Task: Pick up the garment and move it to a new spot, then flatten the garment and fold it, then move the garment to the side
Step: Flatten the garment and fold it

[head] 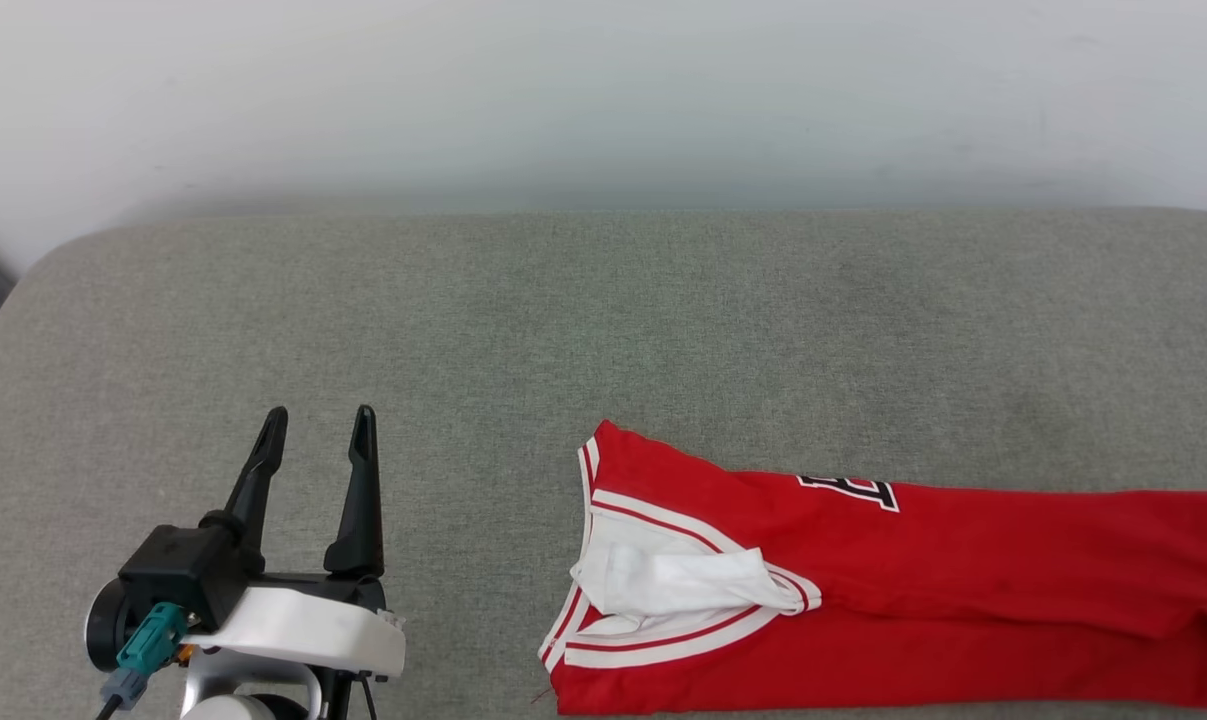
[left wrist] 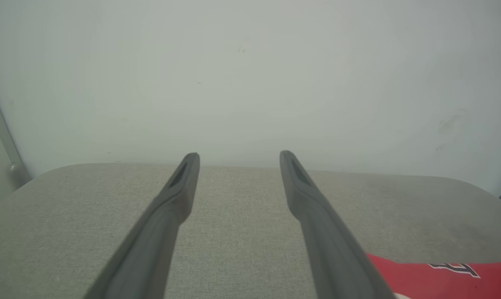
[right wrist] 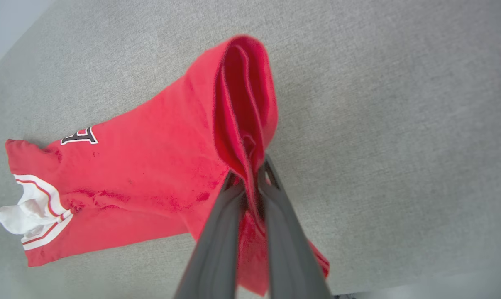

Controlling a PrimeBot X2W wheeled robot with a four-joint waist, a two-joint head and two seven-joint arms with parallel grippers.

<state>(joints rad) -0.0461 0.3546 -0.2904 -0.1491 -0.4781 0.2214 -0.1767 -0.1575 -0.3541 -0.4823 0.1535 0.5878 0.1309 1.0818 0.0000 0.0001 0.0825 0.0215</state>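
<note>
- The bright red short-sleeved shirt of soft fabric (head: 963, 580) is lying along the lower right of the head view, stretched across a grey woven-fabric cushioned surface (head: 563, 320) and running off the right edge of the frame.
- Its white sleeve end with thin red-and-white stripes (head: 663, 580) is bunching at the shirt's left end, and a piece of black-and-white lettering (head: 853, 490) is showing near the upper hem.
- The left end effector (head: 321, 415) is sitting at the lower left of the head view with its two long dark fingers spread apart, gripping nothing and well apart from the shirt.
- In the left wrist view, those fingers (left wrist: 188, 182) are pointing toward a pale wall (left wrist: 250, 74), with a corner of red cloth (left wrist: 433, 278) showing at the lower right.
- In the right wrist view, the right end effector (right wrist: 249, 168) is pinching a raised fold of the red shirt (right wrist: 150, 166) between its closed fingers, lifting that end above the grey surface (right wrist: 399, 124) while the sleeve end is resting at the lower left.
</note>
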